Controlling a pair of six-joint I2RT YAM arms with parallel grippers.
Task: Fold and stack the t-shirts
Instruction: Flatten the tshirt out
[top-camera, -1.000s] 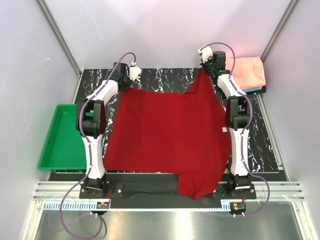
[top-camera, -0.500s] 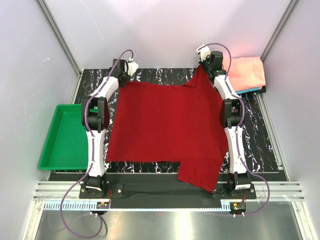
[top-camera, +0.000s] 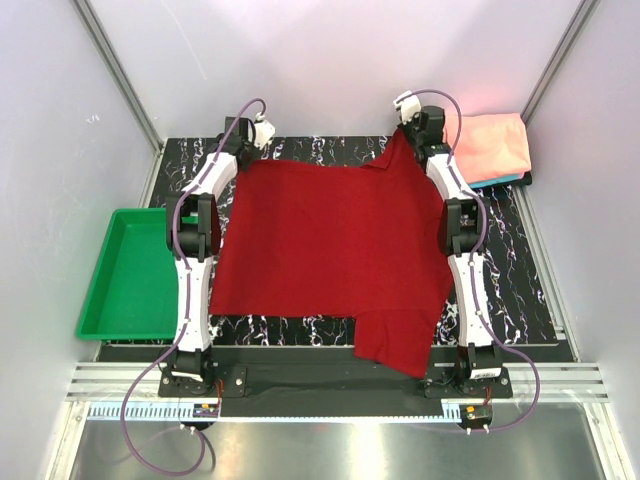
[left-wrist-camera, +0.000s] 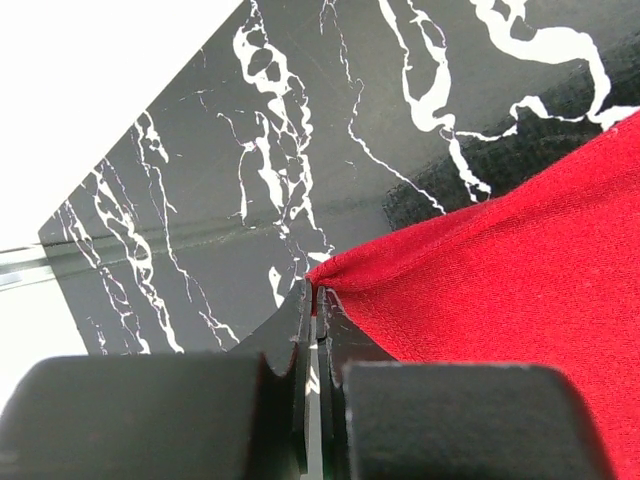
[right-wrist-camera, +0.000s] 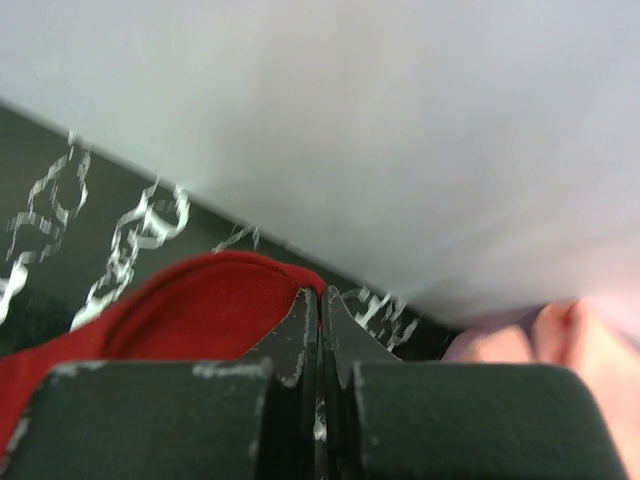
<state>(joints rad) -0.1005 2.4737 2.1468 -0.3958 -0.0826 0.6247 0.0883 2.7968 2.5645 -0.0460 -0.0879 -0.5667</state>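
The dark red t-shirt (top-camera: 330, 250) lies spread across the black marbled table, one sleeve hanging over the near edge. My left gripper (top-camera: 243, 150) is shut on its far left corner (left-wrist-camera: 345, 270). My right gripper (top-camera: 408, 132) is shut on its far right corner (right-wrist-camera: 230, 290), held slightly raised near the back wall. A folded salmon-pink t-shirt (top-camera: 495, 145) lies at the far right on a teal one (top-camera: 500, 180) that barely shows under it. The pink one shows blurred in the right wrist view (right-wrist-camera: 560, 340).
A green plastic tray (top-camera: 125, 275) sits left of the table. The back wall stands close behind both grippers. Both arms stretch along the shirt's left and right sides.
Both grippers have pulled the shirt's far corners toward the back wall. The shirt has slid away from the near edge and lies flatter and more spread.
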